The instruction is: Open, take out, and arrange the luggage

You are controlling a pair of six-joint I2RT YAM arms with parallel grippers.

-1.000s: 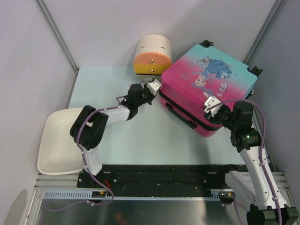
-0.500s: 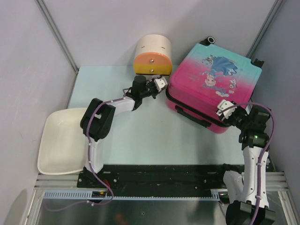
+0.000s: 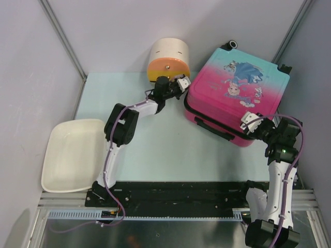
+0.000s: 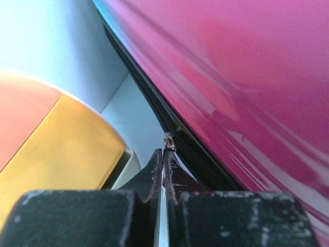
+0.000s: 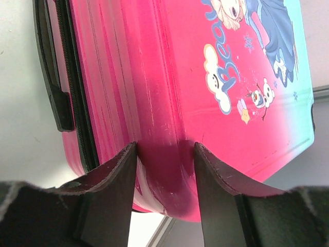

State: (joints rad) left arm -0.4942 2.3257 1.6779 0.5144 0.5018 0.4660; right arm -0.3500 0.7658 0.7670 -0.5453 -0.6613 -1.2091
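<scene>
The luggage (image 3: 235,90), a teal-to-pink suitcase with a cartoon princess print, lies closed and flat at the back right. My left gripper (image 3: 181,82) is at its left corner, beside the cream box. In the left wrist view the gripper (image 4: 164,153) is shut on a small metal zipper pull (image 4: 168,140) against the black zipper seam (image 4: 154,105) of the pink shell (image 4: 247,77). My right gripper (image 3: 252,122) is at the near right corner. In the right wrist view it (image 5: 164,154) is open, its fingers straddling the pink corner (image 5: 169,170).
A cream cylindrical box with an orange-yellow front (image 3: 169,59) stands just left of the suitcase, close to my left gripper, and shows in the left wrist view (image 4: 56,149). A white tray (image 3: 70,155) sits at the near left. The suitcase's black handle (image 3: 212,129) faces the table's middle.
The suitcase has shifted back and to the right. My left gripper has moved back along its left edge toward the cream box. My right gripper moved right with the corner, then stayed.
</scene>
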